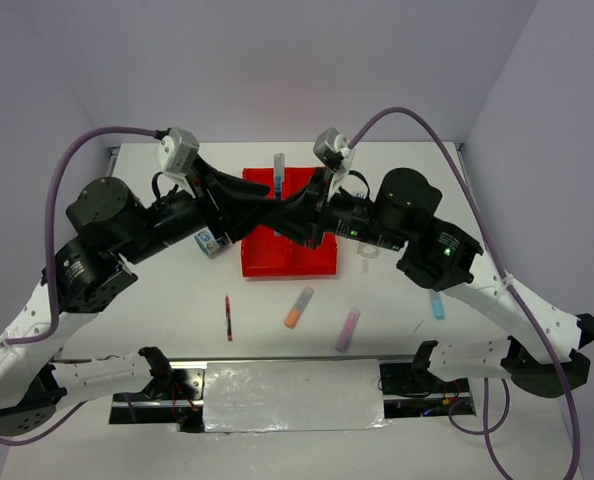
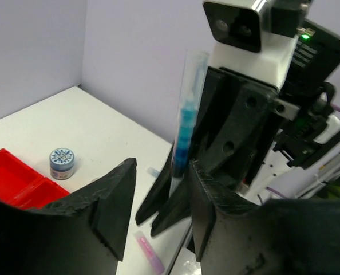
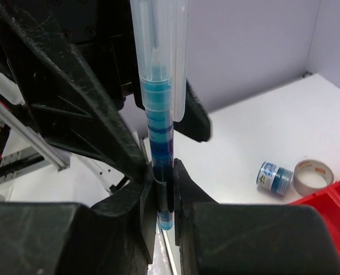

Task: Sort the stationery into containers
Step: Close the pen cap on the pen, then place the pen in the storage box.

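My right gripper [image 3: 164, 192] is shut on the lower end of a blue pen [image 3: 158, 86] with a clear barrel and holds it upright. In the top view the pen [image 1: 278, 172] stands above the far half of the red tray [image 1: 257, 265]. My left gripper [image 2: 161, 212] is open and empty, its jaws on either side of the right gripper's fingers [image 2: 170, 200] and the pen [image 2: 187, 126]. Both grippers meet over the tray [image 1: 282, 215]. On the table lie a red pen [image 1: 228, 317], an orange highlighter [image 1: 298, 307], a purple highlighter [image 1: 348, 329] and a light-blue highlighter [image 1: 437, 304].
A blue-white roll [image 1: 210, 242] lies left of the tray; it also shows in the right wrist view [image 3: 274, 177] beside a tan tape ring [image 3: 313, 176]. A clear tape ring [image 1: 370, 250] lies right of the tray. Both arms meet above the tray.
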Controlling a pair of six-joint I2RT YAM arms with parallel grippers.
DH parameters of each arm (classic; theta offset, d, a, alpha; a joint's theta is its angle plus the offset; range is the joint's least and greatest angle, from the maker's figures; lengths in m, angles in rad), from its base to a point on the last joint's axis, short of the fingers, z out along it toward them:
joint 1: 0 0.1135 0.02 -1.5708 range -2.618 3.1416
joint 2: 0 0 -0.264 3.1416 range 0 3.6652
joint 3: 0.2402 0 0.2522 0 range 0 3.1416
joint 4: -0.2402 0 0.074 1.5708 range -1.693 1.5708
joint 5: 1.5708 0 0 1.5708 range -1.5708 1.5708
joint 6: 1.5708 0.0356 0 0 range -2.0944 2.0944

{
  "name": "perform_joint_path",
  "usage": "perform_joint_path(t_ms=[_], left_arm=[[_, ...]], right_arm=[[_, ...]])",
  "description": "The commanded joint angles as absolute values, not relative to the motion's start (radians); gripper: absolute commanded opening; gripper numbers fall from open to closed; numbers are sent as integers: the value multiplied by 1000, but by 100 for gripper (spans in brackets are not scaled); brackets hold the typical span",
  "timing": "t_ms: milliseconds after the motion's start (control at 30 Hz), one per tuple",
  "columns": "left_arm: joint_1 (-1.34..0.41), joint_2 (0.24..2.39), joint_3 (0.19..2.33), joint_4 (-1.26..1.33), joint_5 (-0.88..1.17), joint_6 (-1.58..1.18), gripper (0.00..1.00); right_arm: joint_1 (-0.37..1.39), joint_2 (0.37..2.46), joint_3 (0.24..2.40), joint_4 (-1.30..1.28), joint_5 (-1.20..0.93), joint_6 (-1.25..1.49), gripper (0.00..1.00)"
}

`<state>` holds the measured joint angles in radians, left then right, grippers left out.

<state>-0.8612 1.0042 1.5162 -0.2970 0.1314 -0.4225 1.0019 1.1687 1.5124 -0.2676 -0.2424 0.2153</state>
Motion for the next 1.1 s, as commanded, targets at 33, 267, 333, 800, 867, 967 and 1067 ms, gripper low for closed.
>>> perform_joint_path(t_ms=[33,267,333,800,867,967,1067], left_arm=[[-874,977,1581,-350,202,-425,56],[-874,969,1580,-290,227,-437,55],[-874,974,1574,-261,251,-451,55],[-874,1038,1605,-178,302,-453,44],[-874,1040,1586,-167,301,-456,44],[-874,1029,1580,-156,281,-451,44],[-874,1037,1604,-179,265,-433,39]], right_arm=[[1000,1118,1534,-84,-204,216,0],[1011,1121,1536,-101,-229,216,0],[1014,1127,1536,-110,-239,221,0],[1031,1146,1514,-144,-331,224,0],[1031,1149,1517,-152,-325,219,0],[1031,1161,1525,-187,-305,212,0],[1032,1172,1526,-207,-304,216,0]])
